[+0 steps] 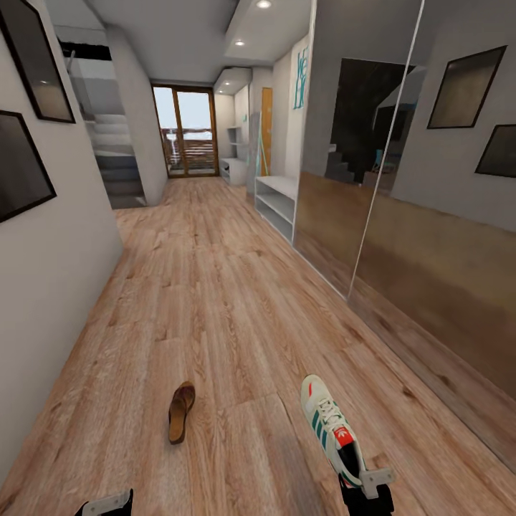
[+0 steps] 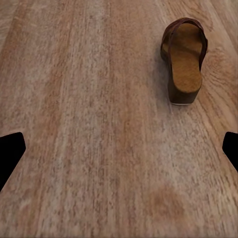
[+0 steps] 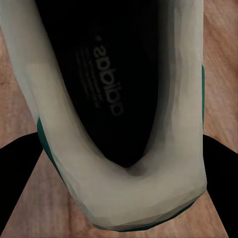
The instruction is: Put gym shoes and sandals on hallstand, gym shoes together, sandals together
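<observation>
The gym shoe [image 1: 331,430] sits in my right hand [image 1: 365,491] at its heel, toe pointing away down the corridor, and it looks lifted clear of the corridor floor [image 1: 215,301]. In the right wrist view the shoe's heel collar [image 3: 124,198] and dark insole sit between my two fingers [image 3: 20,188], which press on either side of the heel, so that hand is closed on the shoe.

One sandal [image 1: 180,411] lies flat on the planks to the left of the shoe and well apart from it, sole down. In the left wrist view that sandal [image 2: 184,59] lies ahead of my left hand [image 2: 119,148], off to one side. The left fingers [image 2: 10,151] are spread wide with only bare floor between them; it holds nothing.

The hallstand [image 1: 278,204] stands far down the corridor against the right-hand wall, beyond the mirrored panels [image 1: 401,179]. I cannot see the second gym shoe or the second sandal from here.

My worry is the grip: I hold only the heel, with the whole shoe cantilevered forward, so during the long drive it could pivot or slip out. Travelling close to the mirrored wall, the projecting toe might also clip it and be knocked loose.
</observation>
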Robot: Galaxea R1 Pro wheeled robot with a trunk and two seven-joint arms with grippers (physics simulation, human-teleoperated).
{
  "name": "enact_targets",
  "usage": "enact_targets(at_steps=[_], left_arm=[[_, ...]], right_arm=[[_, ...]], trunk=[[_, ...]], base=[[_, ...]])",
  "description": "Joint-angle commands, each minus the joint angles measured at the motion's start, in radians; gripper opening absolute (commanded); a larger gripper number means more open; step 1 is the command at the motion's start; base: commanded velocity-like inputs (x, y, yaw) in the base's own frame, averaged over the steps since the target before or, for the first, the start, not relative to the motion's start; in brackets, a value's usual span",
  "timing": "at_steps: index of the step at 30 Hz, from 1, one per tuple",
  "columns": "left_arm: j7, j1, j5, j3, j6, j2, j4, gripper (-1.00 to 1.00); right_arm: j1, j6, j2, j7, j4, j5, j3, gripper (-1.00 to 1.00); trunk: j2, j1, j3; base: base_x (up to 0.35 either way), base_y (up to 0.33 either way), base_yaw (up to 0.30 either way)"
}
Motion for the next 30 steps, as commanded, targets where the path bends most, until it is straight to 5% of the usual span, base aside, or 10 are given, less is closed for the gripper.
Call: enact_targets(at_steps=[1, 30], left_arm=[[-0.003, -0.001, 0.001, 0.003, -0.003, 0.000, 0.001, 1.00], [-0.003, -0.001, 0.001, 0.003, -0.004, 0.000, 0.000, 1.00]], right_arm=[[-0.001, -0.003, 0.000, -0.004, 0.001, 0.011, -0.008, -1.00], [-0.001, -0.002, 0.009, -0.006, -0.004, 0.008, -0.009, -1.00]], trunk=[[0.000, 0.000, -0.001], [0.000, 0.000, -0.002]], base=[[0.003, -0.007, 0.001], [0.024, -0.001, 0.005]])
